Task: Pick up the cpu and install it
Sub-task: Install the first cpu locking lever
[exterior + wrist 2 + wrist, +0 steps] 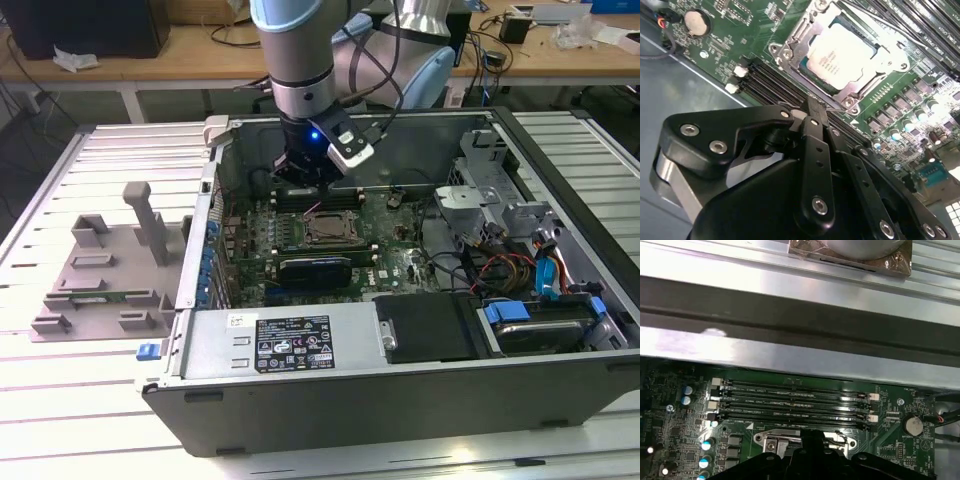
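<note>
Pincer [812, 106], as you see in the second wrist view, is pinched narrow on nothing, hovering just beside the motherboard socket [850, 95] in which the cpu [842, 52] lies seated.

My gripper [812, 107] is matt black with silver screw heads. The cpu [840, 52] has a pale silver-grey top with faint dark lettering, and the socket frame [790, 47] around it is bright steel. The motherboard [760, 20] is green, speckled with silver dots. Its memory slots [795, 400] are black with white latches. The computer case [400, 410] is dark grey, the fixture tray [100, 270] dull grey, and the table [60, 420] ribbed silver-white.
</note>
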Tool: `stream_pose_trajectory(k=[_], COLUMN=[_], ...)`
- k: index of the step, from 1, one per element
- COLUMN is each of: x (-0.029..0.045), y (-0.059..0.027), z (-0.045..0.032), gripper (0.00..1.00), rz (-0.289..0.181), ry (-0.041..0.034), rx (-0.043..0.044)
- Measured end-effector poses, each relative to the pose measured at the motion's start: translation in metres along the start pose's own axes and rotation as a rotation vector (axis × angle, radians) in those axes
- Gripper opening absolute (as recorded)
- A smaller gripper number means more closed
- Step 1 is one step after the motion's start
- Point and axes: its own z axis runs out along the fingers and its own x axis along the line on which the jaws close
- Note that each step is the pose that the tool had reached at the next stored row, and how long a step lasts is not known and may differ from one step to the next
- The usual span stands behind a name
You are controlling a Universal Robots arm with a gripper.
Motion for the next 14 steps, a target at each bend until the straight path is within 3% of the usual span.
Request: stream_pose_trajectory(k=[5, 14], x=[0.0026, 0.0016], y=[-0.0006, 0.0033], z=[0.006, 0.0153], gripper=[0.11, 0.11], rz=[-0.002, 0.022], ry=[-0.0207, -0.0273], rx=[0.0022, 0.0069])
